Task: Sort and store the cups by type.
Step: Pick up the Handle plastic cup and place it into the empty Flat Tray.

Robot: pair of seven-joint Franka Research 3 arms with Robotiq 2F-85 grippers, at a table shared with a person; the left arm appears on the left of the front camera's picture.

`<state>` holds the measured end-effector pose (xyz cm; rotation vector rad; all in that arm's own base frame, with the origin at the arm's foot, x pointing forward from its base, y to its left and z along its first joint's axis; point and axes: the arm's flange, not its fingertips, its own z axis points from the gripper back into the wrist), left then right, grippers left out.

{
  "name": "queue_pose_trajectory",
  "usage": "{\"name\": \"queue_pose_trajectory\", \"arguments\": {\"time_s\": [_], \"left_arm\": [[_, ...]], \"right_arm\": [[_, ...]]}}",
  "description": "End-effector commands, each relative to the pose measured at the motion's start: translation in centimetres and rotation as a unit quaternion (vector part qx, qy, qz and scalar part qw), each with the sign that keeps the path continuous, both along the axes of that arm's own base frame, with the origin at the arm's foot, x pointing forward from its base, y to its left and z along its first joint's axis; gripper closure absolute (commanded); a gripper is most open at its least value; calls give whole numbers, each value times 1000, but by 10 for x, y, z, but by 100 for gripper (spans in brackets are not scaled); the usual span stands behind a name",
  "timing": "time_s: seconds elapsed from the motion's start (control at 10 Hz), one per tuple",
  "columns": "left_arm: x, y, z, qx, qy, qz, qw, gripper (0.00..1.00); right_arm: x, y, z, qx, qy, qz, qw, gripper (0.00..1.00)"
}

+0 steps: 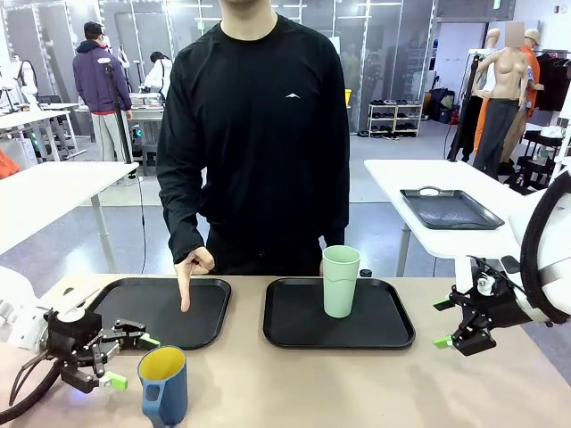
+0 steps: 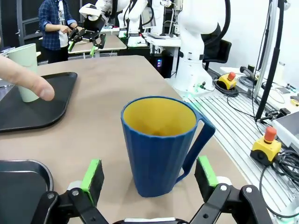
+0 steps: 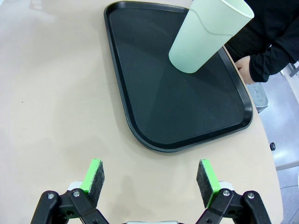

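Nearest us, our left hand (image 1: 125, 359) is spread wide with nothing in it, its green pads (image 2: 92, 179) flanking the blue mug (image 1: 163, 385) without touching; the mug stands upright on the counter (image 1: 294, 383) at about 6 o'clock from the left tray (image 1: 210, 325). Our right hand (image 1: 443, 324) hovers open and empty at 3 o'clock of the right tray (image 1: 393, 334). Farther off, the mint tumbler (image 1: 340, 281) stands upright on that tray, and the person's finger (image 1: 185, 290) points down onto the left tray.
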<state>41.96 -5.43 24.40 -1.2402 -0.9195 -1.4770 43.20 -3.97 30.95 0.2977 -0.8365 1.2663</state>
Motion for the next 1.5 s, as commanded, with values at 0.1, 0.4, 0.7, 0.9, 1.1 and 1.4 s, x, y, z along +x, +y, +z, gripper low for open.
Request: {"name": "queue_pose_trajectory", "arguments": {"time_s": [0.1,0.4,0.7,0.9,1.1,1.4], "left_arm": [[-11,-16,-7,-19,-19,-3,1000,0],[-19,-24,-16,-28,-14,-9,999,0],[-30,-34,-26,-26,-4,-20,999,0],[-34,-38,-32,-27,2,-23,999,0],[-35,-42,-41,-30,6,-25,999,0],[-32,-45,-49,-29,4,-29,999,0]], "right_arm": [[3,-1,-1,5,-3,-1,1000,0],[3,-1,-1,5,-3,-1,1000,0],[3,-1,-1,5,-3,-1,1000,0],[3,-1,-1,5,-3,-1,1000,0],[3,-1,-1,5,-3,-1,1000,0],[3,-1,-1,5,-3,-1,1000,0]]}}
